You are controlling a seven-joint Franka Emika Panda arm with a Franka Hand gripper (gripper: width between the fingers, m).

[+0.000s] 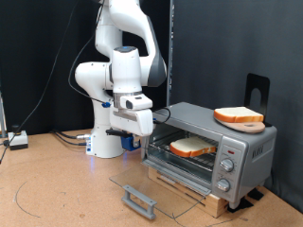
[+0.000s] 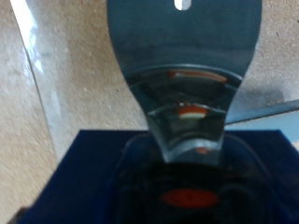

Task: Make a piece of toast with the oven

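Note:
The silver-grey oven stands at the exterior view's right with its glass door folded down flat and the grey bar handle at the front. The piece of toast lies inside on the wire rack. My gripper hangs just off the oven's open left side, above the door, with a spatula between its fingers. The wrist view is blurred: a shiny grey metal shape with orange reflections over a dark blue surface. The dark blue there is my gripper's fingers.
A second bread slice lies on the oven's top. The oven sits on a wooden board. A black stand rises behind it. Cables and a small box lie at the exterior view's left.

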